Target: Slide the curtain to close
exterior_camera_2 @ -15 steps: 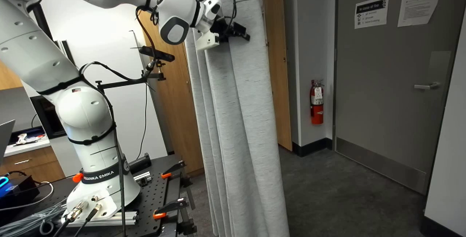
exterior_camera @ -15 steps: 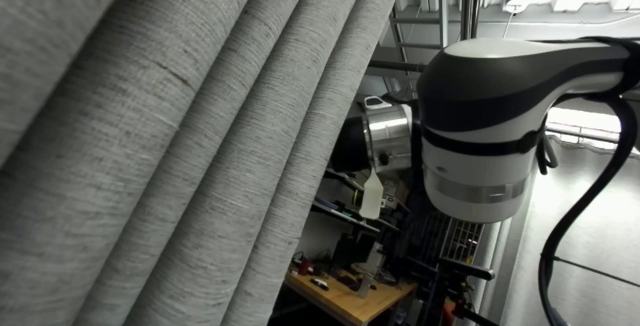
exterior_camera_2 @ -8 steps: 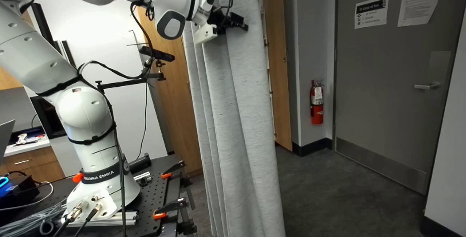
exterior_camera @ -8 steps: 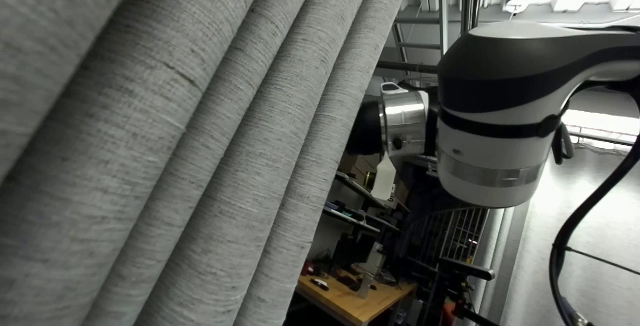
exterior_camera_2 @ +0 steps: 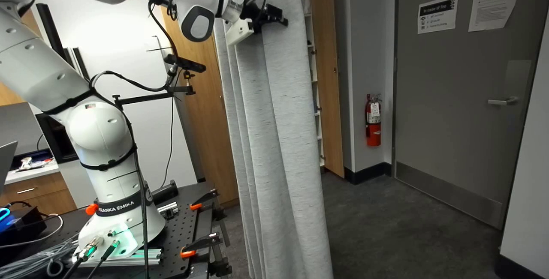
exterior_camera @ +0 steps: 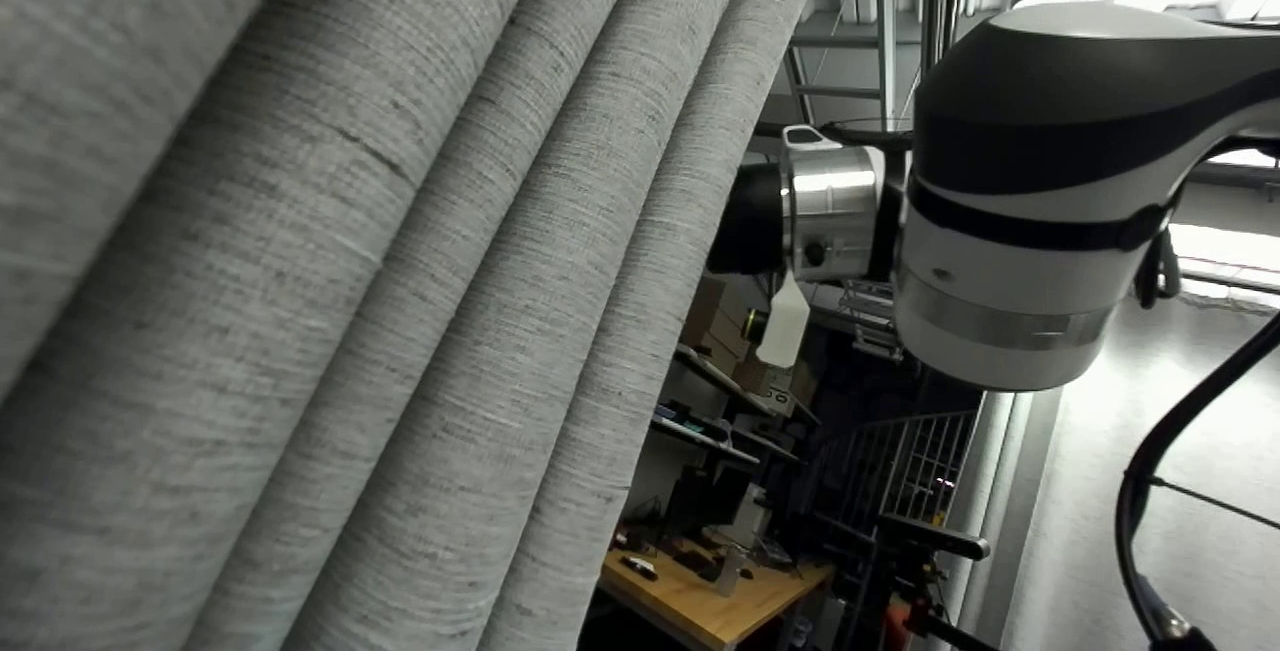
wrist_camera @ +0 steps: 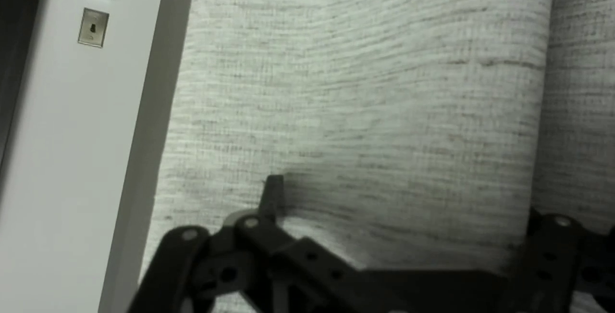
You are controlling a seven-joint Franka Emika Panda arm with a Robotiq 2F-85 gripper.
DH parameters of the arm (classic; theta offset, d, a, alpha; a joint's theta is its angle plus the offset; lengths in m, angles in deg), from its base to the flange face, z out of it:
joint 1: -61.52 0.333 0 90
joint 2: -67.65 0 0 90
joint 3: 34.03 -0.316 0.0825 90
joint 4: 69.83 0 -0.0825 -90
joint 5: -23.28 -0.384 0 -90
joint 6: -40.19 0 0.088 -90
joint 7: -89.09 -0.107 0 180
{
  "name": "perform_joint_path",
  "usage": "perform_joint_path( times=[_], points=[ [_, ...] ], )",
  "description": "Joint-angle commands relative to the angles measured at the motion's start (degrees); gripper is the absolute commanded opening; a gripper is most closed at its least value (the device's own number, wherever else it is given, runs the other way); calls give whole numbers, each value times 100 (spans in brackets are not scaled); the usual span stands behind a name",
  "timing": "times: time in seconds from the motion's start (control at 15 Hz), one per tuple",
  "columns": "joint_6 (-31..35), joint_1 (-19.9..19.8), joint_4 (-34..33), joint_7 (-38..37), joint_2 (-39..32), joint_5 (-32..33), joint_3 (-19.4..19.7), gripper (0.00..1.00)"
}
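Observation:
The curtain is large, light-grey, pleated fabric. It fills the left half of an exterior view (exterior_camera: pixel 480 331) and hangs beside the arm in an exterior view (exterior_camera_2: pixel 274 120). It also fills most of the wrist view (wrist_camera: pixel 360 87). My gripper (exterior_camera_2: pixel 274 16) presses against the upper part of the curtain. In the wrist view the gripper's (wrist_camera: pixel 403 202) fingers are wide apart, one on each side of a broad pleat, with the fabric between them. The right finger is partly hidden by the pleat. In an exterior view the gripper (exterior_camera: pixel 748 221) is partly hidden behind the curtain's edge.
A black camera on a bracket (exterior_camera_2: pixel 188 64) stands below the forearm. Behind the curtain are a wooden cabinet door (exterior_camera_2: pixel 326 77) and shelves. A red fire extinguisher (exterior_camera_2: pixel 373 120) and a grey door (exterior_camera_2: pixel 450 107) are to the right. A wooden desk (exterior_camera: pixel 700 596) stands farther back.
My gripper has moved up and left in an exterior view, up and right in an exterior view. The curtain has shifted the same sideways way, uncovering more of the shelves behind it.

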Motion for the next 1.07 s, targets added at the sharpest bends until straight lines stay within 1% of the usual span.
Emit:
perform_joint_path(
  times=[0.0, 0.4, 0.47, 0.53, 0.8, 1.0],
  points=[
    [224, -27, -25, 79, 130, 125, -142, 100],
    [361, -85, -37, 48, 203, 208, -275, 100],
    [367, -80, -40, 47, 205, 214, -281, 85],
    [381, -74, -46, 48, 198, 219, -285, 72],
    [398, -64, -121, 44, 136, 229, -299, 42],
    [421, -181, -191, -3, 52, 215, -355, 18]
  ],
)
